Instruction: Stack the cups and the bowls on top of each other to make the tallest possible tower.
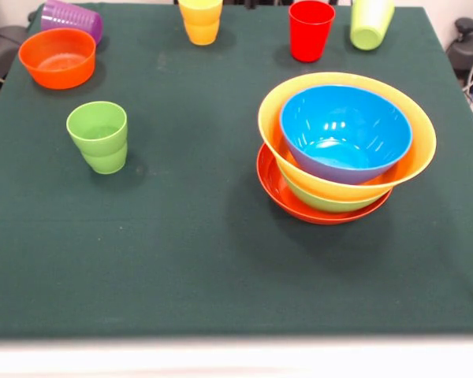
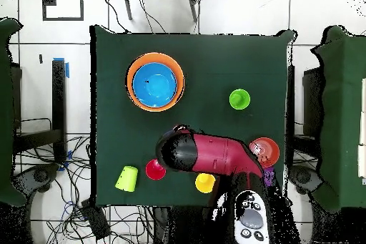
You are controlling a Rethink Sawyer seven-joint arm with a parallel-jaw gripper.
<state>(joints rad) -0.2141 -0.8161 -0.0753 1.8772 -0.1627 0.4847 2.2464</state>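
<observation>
The tower stands right of centre. A wide red-orange bowl holds a green bowl, a large orange-yellow bowl and, on top, a blue bowl. A light green cup stands upright at the left. Along the far edge are a purple cup on its side, a small orange bowl, a yellow cup, a red cup and a second light green cup, tipped over. The front view shows no gripper. In the overhead view the arm's black end hangs over the table near the red cup.
In the overhead view the red arm reaches over the table's robot side, above the yellow cup and next to the small orange bowl. Cables lie on the floor around the table. The table is covered in dark green cloth.
</observation>
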